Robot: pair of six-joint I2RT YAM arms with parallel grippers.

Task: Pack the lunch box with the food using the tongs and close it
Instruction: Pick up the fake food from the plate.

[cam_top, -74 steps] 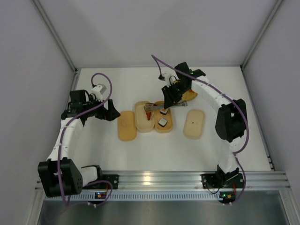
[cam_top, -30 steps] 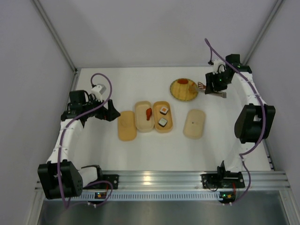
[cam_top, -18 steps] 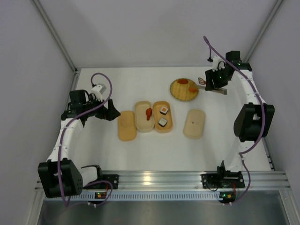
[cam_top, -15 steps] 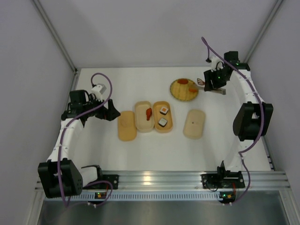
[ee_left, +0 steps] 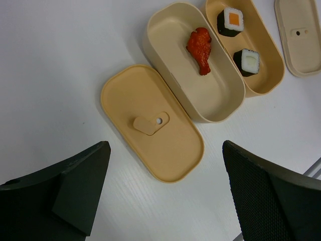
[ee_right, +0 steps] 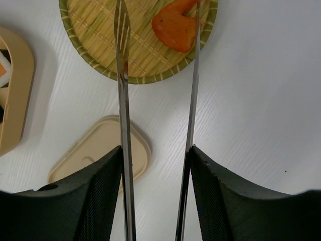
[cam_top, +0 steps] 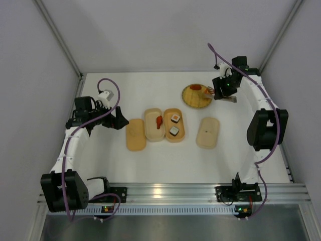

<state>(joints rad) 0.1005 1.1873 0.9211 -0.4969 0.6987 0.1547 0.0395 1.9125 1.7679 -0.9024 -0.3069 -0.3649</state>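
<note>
My right gripper (ee_right: 156, 150) holds the slim metal tongs (ee_right: 123, 100), whose arms stand spread apart. Their tips reach over the round woven plate (ee_right: 95, 30), on either side of an orange piece of food (ee_right: 173, 25). From above, the right gripper (cam_top: 224, 86) hovers just right of the plate (cam_top: 193, 100). The lunch box has two open trays: one (cam_top: 153, 131) holds an orange-red piece (cam_top: 159, 121), the other (cam_top: 180, 125) two sushi rolls (cam_top: 175, 118). My left gripper (ee_left: 164, 148) hangs open above a tan lid (ee_left: 150, 128), holding nothing.
One lid (cam_top: 135, 134) lies left of the trays, a paler lid (cam_top: 208, 132) to their right, below the plate. Grey walls close in the white table on the left, back and right. The right arm curves along the right wall.
The right gripper has moved left with the tongs, from beside the plate to bring their tips over it. The left arm has not moved.
</note>
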